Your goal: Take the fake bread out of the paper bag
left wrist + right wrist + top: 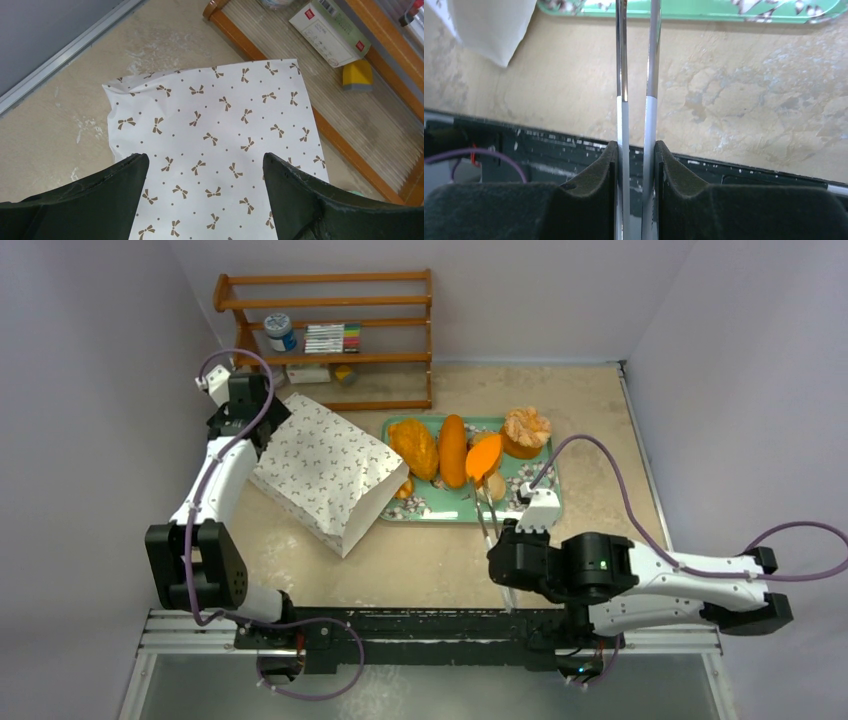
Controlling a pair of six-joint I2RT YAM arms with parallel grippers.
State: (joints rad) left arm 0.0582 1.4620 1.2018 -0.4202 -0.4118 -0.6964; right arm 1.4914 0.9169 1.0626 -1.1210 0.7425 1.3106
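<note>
Bread (452, 450) mostly out already, lined up on the tray (545, 505); one orange piece (484, 455) seemingly pinched in tongs (623, 75), poised over the tray for setting down; right hand (634, 150) clamped on the tongs' handles; bag (322, 470) flat on the bench (430, 560), mouth toward the tray; left hand (205, 165) wide open, holding nothing, above the bag's closed end, probably to pin it.

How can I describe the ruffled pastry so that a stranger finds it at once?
Find the green floral tray in the middle of the table, right of the white paper bag. The pastry sits at its far right corner. Its neighbours are smooth orange loaves; it alone is round, with a pale ruffled top.
</note>
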